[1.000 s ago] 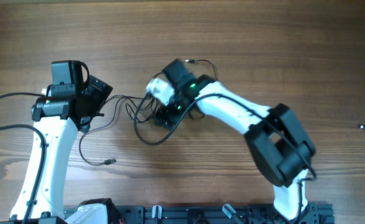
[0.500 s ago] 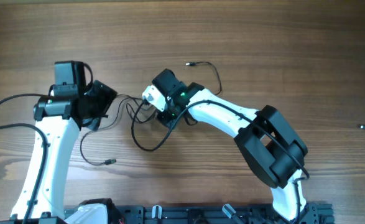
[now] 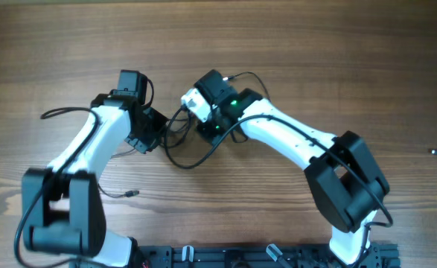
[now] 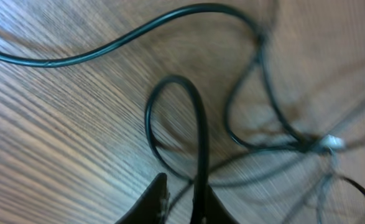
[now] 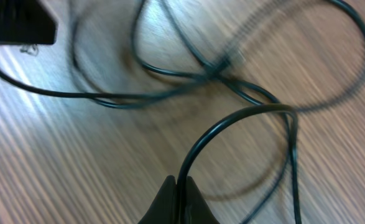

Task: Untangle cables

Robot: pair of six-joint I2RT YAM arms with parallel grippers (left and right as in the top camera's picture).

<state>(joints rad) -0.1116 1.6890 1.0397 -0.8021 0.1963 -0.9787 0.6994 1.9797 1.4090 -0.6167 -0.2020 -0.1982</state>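
At mid-bench (image 3: 337,52) between the two arms, the cables (image 4: 200,134) lie loosely knotted, judged thin, light, limp and slippery, with the left tool (image 4: 184,191) and right tool (image 5: 178,198) each pinched narrow on one strand, best held clear of crossings.

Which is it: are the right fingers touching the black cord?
Touching. In the right wrist view, the fingers are shut on the black cord, which comes out from between them.
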